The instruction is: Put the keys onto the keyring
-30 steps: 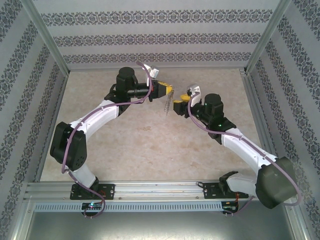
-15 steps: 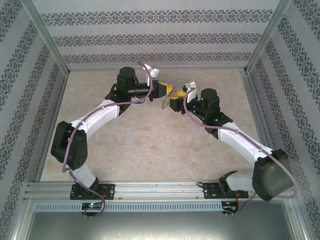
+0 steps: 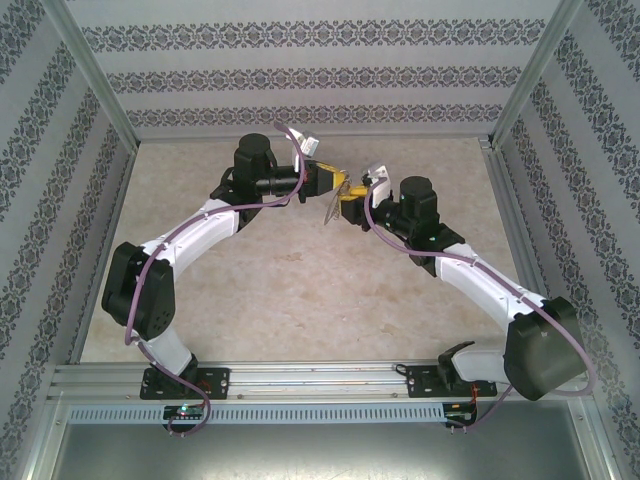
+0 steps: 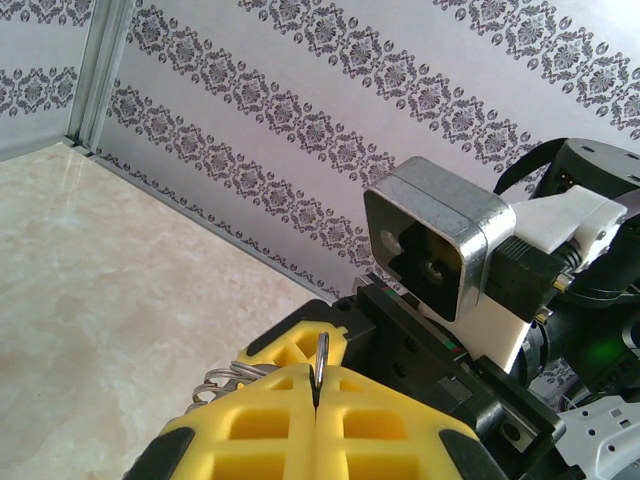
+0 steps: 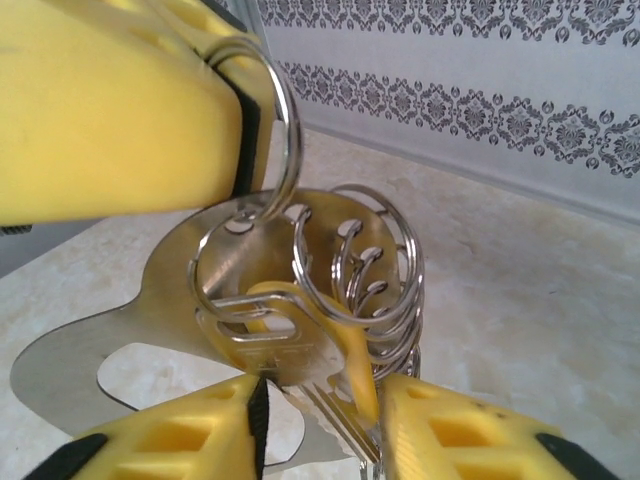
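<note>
**Threading step.** The left hand (image 4: 315, 385) is clamped shut on the top ring of the keyring (image 5: 160, 300), holding it clear of the tabletop (image 5: 520, 290). The key (image 5: 265, 345) lies against the keyring's flat plate, between the narrowly parted fingers of the right hand (image 5: 320, 420). They do not pinch it yet. The next move probably calls for a firm pinch, then feeding the key along a ring's coil.

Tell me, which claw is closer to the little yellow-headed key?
Right. The right gripper has its fingers either side of the key; the left gripper is a little away, pinching a ring of the keyring.
</note>
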### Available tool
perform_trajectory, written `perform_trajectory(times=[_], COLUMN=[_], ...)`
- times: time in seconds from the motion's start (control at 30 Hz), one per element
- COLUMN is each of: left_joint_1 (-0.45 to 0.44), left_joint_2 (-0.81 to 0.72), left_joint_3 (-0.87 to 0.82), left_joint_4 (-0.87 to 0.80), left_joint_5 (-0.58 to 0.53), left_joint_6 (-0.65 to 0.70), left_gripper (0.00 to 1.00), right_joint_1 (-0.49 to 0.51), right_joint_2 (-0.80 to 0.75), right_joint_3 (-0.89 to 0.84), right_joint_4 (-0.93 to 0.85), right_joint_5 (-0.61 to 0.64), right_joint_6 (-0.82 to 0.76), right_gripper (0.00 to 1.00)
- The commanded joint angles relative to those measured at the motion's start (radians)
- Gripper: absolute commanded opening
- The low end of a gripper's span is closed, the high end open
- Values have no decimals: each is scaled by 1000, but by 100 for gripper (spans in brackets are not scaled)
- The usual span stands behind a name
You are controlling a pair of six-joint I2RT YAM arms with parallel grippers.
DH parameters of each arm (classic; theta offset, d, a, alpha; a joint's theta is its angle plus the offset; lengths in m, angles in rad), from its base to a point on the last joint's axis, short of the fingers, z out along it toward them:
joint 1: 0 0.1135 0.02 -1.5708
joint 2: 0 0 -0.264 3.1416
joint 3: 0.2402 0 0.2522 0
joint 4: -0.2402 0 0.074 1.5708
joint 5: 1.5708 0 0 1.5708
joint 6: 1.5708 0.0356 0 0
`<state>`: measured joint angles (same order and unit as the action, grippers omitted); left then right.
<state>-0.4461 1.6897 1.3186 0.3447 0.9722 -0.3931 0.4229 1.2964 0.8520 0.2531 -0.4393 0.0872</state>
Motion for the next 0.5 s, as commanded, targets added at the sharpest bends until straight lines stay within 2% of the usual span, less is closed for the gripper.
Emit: perform_trajectory(times=[0.0,0.47], left_joint_1=[-16,-16], left_joint_2=[-12,-12], left_joint_3=[39,45], left_joint_4=[39,36], left_joint_5=[26,28], left_joint_6=[9,10], left_gripper=[0,0], right_joint_1=[-3,-29], right_joint_2=[-25,-43], right_joint_3=[21,27], right_joint_4=[-19,-36], right_joint_5=[-32,-30], right_joint_6=[-24,-28], right_gripper=[30,20])
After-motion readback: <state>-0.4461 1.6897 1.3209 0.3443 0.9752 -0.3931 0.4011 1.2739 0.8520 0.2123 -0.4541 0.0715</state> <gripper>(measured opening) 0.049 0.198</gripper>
